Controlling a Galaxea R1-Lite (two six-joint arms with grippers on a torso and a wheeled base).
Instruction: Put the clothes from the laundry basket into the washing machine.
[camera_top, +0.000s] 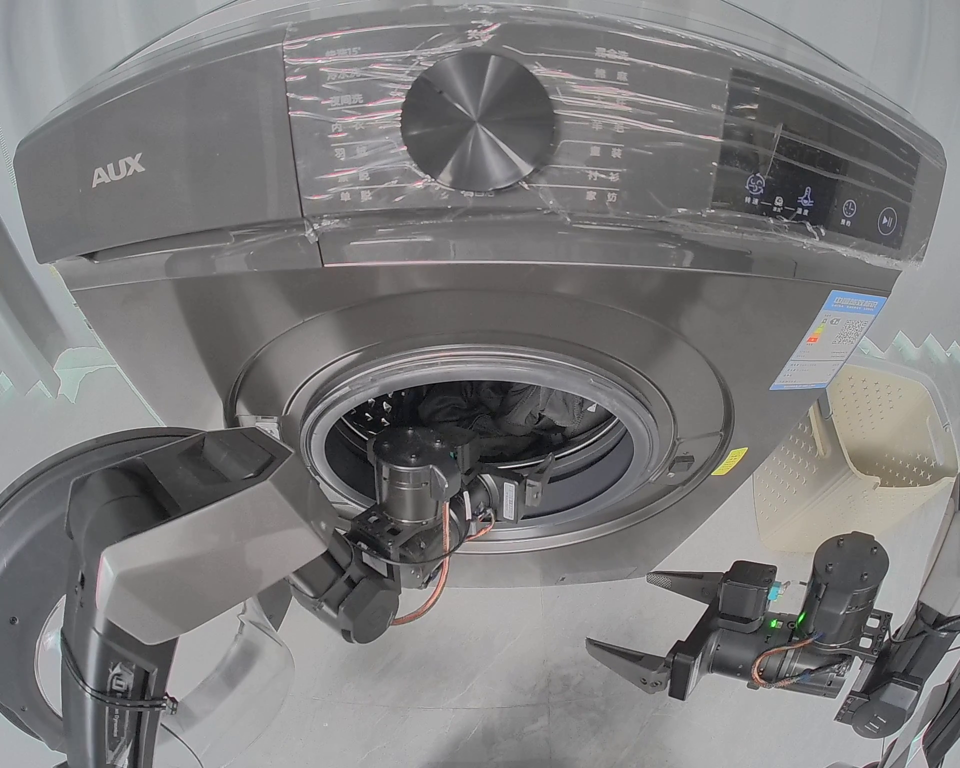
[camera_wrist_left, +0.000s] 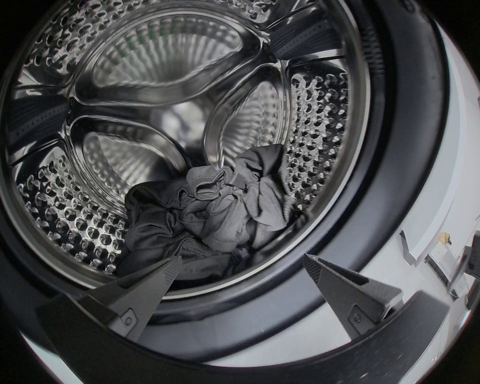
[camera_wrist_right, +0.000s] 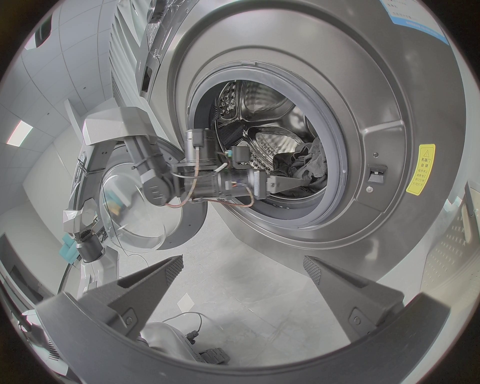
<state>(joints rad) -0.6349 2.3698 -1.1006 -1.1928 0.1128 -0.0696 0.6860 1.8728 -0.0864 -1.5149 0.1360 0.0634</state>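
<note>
The grey washing machine (camera_top: 480, 300) stands with its round opening uncovered. Dark grey clothes (camera_wrist_left: 215, 215) lie crumpled in a heap on the bottom of the steel drum (camera_wrist_left: 165, 100); the heap also shows as clothes (camera_top: 510, 410) and clothes (camera_wrist_right: 305, 162). My left gripper (camera_wrist_left: 242, 262) is at the drum's mouth, open, with nothing between its fingers and the heap just beyond them. It also appears as the left gripper (camera_top: 535, 480). My right gripper (camera_top: 620, 612) hangs open and empty above the floor, to the lower right of the opening.
The cream perforated laundry basket (camera_top: 880, 440) stands to the right of the machine. The machine's door (camera_top: 40, 560) is swung open on the left, behind my left arm. Bare grey floor (camera_top: 500, 660) lies in front of the machine.
</note>
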